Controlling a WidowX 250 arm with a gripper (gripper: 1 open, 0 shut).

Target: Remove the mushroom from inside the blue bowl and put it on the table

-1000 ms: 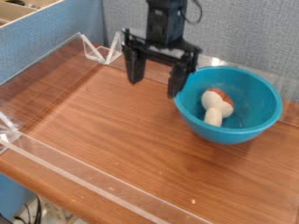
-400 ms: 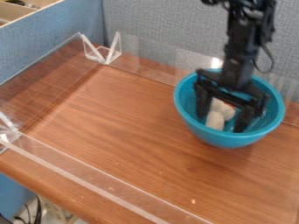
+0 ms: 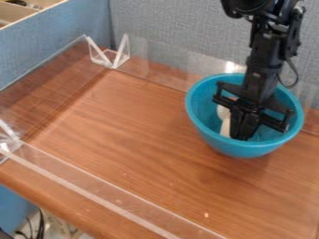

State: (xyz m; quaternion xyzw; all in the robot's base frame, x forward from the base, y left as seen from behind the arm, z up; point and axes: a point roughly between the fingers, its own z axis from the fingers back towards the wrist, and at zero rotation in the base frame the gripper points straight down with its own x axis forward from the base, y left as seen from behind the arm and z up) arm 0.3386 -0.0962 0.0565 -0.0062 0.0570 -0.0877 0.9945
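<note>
End effector [image 3: 255, 123] pointed down inside blue bowl [image 3: 214, 143], fingers clenched together; grip on mushroom [image 3: 225, 114] unclear. Mushroom lay in bowl, just beside fingers. Bowl sat near counter [image 3: 112, 131] right edge.

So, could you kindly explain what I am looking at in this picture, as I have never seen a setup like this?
This is a single robot arm working at a table. One camera looks down on the scene at an angle.

The black part at the arm's tip is its end effector, a pincer that closes on things. It points straight down into the blue bowl and is shut.

A bit of a cream-white toy mushroom shows inside the bowl, just left of the pincer. The picture does not show whether the mushroom is pinched or only lies beside it.

The bowl stands on the reddish-brown wooden tabletop, which has low clear walls along its edges. Blue fabric hangs behind.
</note>
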